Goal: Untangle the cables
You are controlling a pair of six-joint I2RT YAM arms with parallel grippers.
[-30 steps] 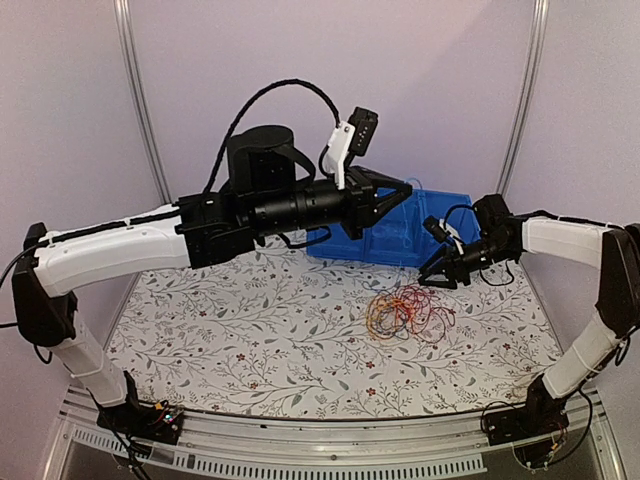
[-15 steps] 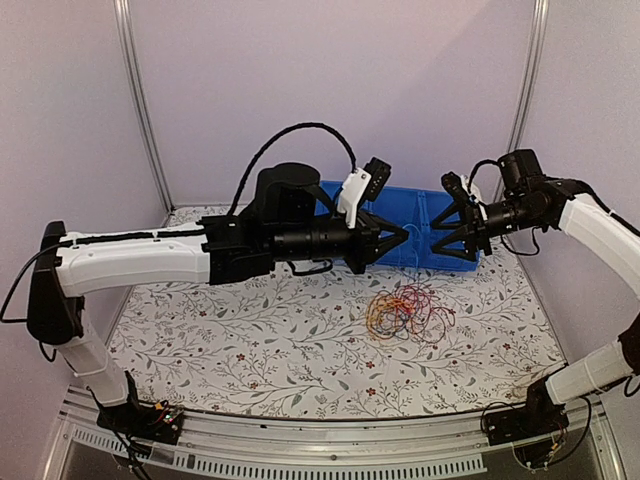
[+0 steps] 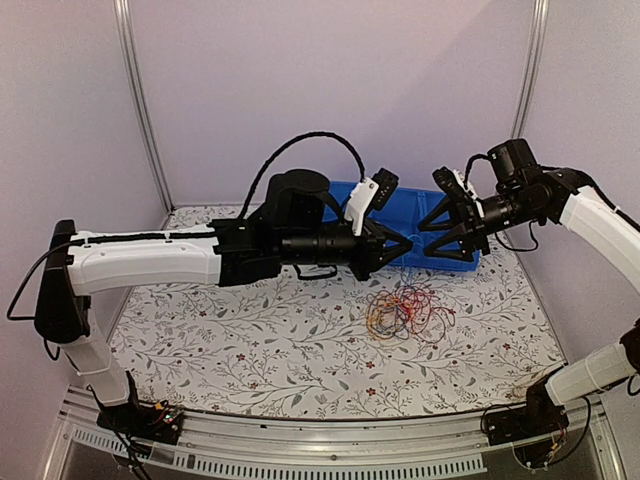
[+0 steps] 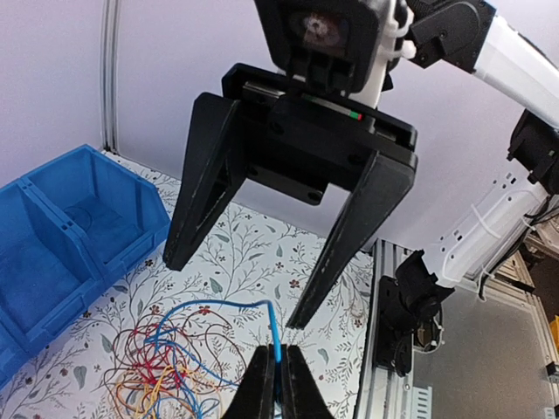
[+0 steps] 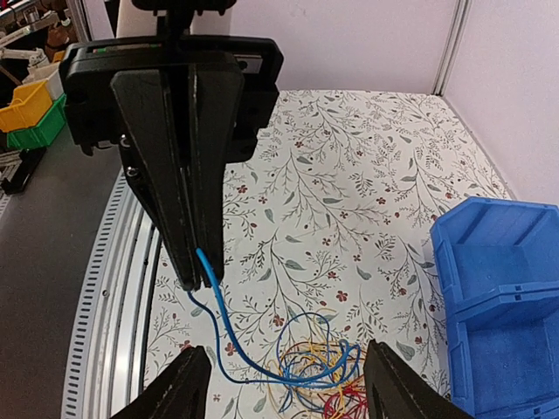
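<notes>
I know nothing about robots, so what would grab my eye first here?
Two black pincers face each other above the flowered table: the left pincer shut on one thin blue cable, the right pincer wide open facing it. That cable trails down into a colourful tangle of cables on the table.

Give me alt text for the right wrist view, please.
The left gripper, shut, pinches a blue wire partway along; it droops to the cable bundle on the floral table. The right gripper, open, frames the bundle at the bottom edge; a blue bin sits at right.
</notes>
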